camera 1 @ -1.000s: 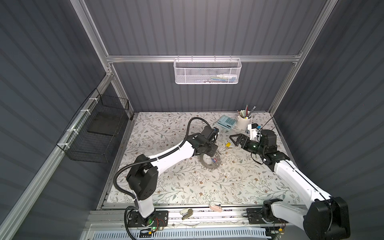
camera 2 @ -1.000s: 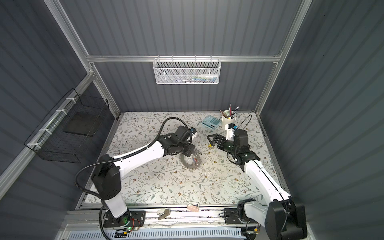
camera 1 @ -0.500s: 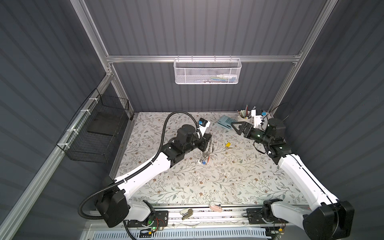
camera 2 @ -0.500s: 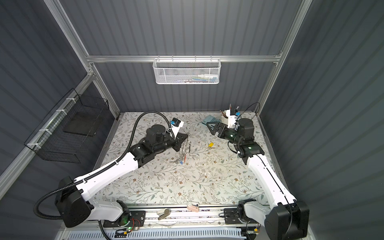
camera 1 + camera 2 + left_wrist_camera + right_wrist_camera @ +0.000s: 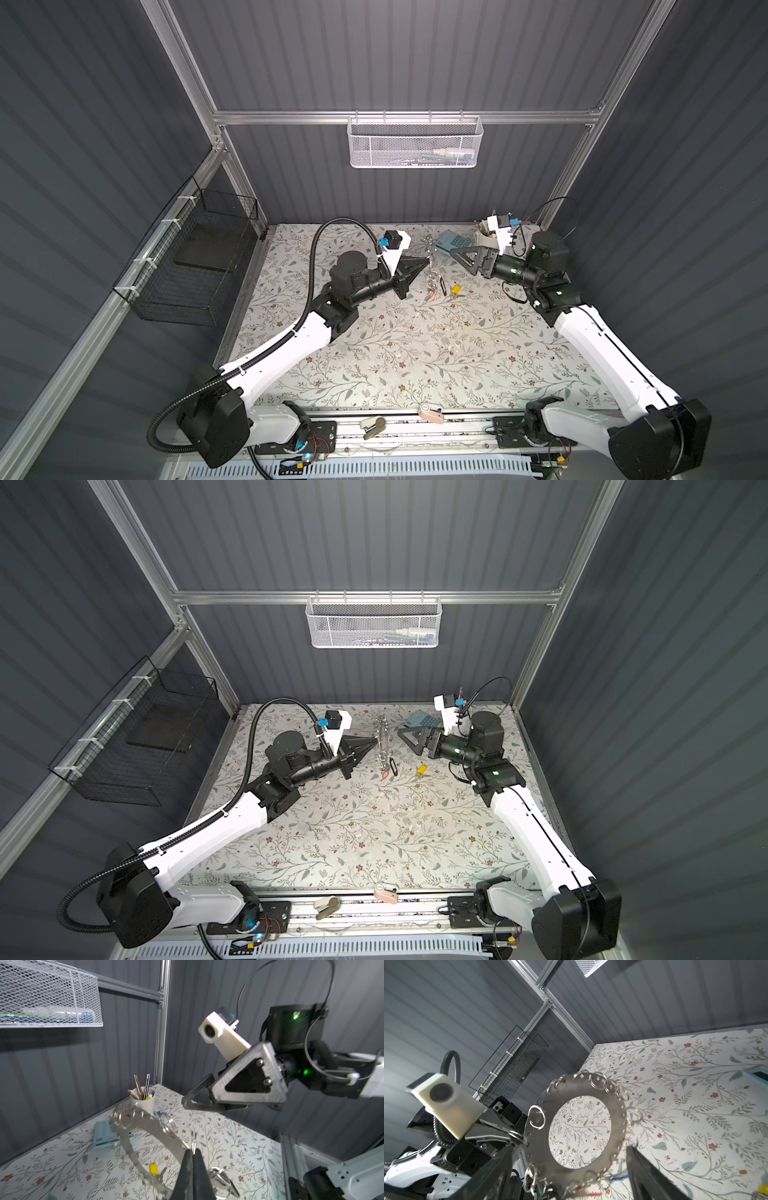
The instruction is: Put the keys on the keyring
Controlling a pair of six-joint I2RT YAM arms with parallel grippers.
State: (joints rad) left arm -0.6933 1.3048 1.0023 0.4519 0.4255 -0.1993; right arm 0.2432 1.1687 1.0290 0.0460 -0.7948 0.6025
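Note:
The keyring (image 5: 616, 1109), a flat grey metal ring with wire loops round its edge, hangs upright in the air and shows edge-on in both top views (image 5: 430, 259) (image 5: 382, 739). My left gripper (image 5: 193, 1152) (image 5: 424, 262) is shut on one wire loop at its rim. Blurred red (image 5: 591, 1195) and blue (image 5: 618, 1178) key tags dangle from the ring's low side. A yellow-tagged key (image 5: 456, 289) (image 5: 153, 1168) lies on the table below. My right gripper (image 5: 569, 1148) (image 5: 456, 254) is open, facing the ring from the right and a little apart from it.
A white cup of pens (image 5: 484, 237) and a pale blue flat object (image 5: 451, 243) stand at the back right. A white mesh basket (image 5: 415, 143) hangs on the back wall and a black wire basket (image 5: 195, 257) on the left wall. Small items (image 5: 430, 412) lie on the front rail.
My left gripper has lifted the keyring off the table, so that it now hangs upright. My right gripper rose, turned toward the ring, and its jaws narrowed a little.

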